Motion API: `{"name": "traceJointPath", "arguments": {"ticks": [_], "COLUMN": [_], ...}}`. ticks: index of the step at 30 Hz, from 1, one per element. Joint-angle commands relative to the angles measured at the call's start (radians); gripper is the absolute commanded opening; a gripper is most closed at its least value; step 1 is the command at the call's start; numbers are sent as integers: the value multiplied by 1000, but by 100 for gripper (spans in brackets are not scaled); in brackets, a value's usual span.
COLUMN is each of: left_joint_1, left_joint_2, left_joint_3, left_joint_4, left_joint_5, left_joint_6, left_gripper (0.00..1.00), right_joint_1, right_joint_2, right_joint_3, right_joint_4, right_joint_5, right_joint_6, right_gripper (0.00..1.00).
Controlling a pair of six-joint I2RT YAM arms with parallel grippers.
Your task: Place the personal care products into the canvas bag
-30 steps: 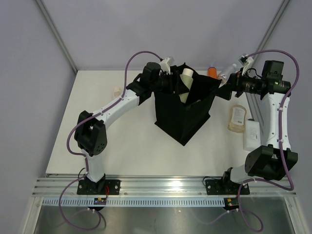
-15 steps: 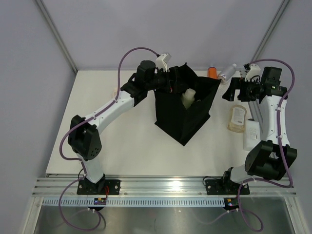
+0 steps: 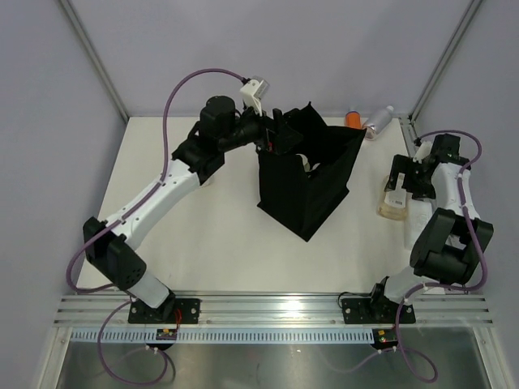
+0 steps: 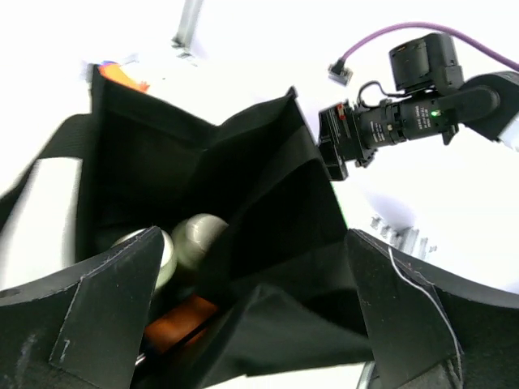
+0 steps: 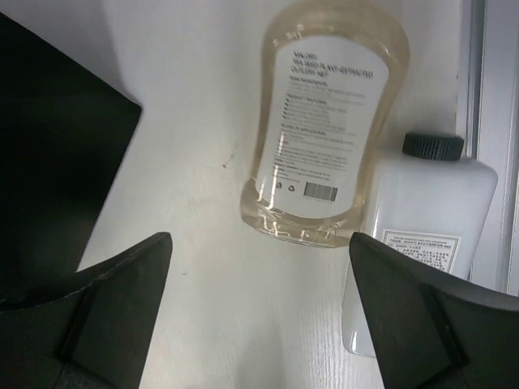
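The black canvas bag stands mid-bench, with pale bottles and an orange bottle inside. The left hand hovers at its mouth, fingers apart, empty. The right hand, also apart, hangs over the amber bottle.

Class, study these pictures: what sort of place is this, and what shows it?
Probably a robotics lab cell: a left arm and right arm bolted to a metal rail, plain grey panel walls, and a white table with just a black bag and some bottles.
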Motion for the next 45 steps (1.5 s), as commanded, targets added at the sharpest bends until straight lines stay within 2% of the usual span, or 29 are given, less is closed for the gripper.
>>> {"name": "traceJointPath", "arguments": {"ticks": [1,4,7,11,14,18,21,27,33,38,45], "left_joint_1": [7,21,36,47,50,52,53,53,53,53,53], "left_joint_2": [-151,-260,-413,-627,-788,-960,-1063,-1196,-1179,-1166,-1179], "left_joint_3": [-1,-45,-191,-471,-641,-824,-913,-1006,-1003,-1012,-1024], "left_joint_4": [-69,-136,-152,-159,-182,-213,-259,-293,-323,-340,-340], "left_joint_5": [-99,-185,-301,-430,-525,-603,-648,-702,-700,-696,-689], "left_joint_6": [146,198,226,223,185,59,-22,-122,-165,-200,-210], "left_gripper": [99,99,99,99,99,99,99,99,99,99,99], "right_joint_1": [0,0,0,5,18,58,100,129,189,196,193], "right_joint_2": [49,127,213,350,474,529,549,576,628,658,585], "right_joint_3": [-26,4,70,175,248,296,331,357,400,433,456], "right_joint_4": [76,97,120,122,102,77,28,-70,-172,-248,-271], "right_joint_5": [155,191,189,199,208,185,243,327,407,410,305], "right_joint_6": [35,38,32,26,-2,-36,-48,-80,-181,-255,-353], "right_gripper": [99,100,99,99,99,100,100,99,99,100,100]}}
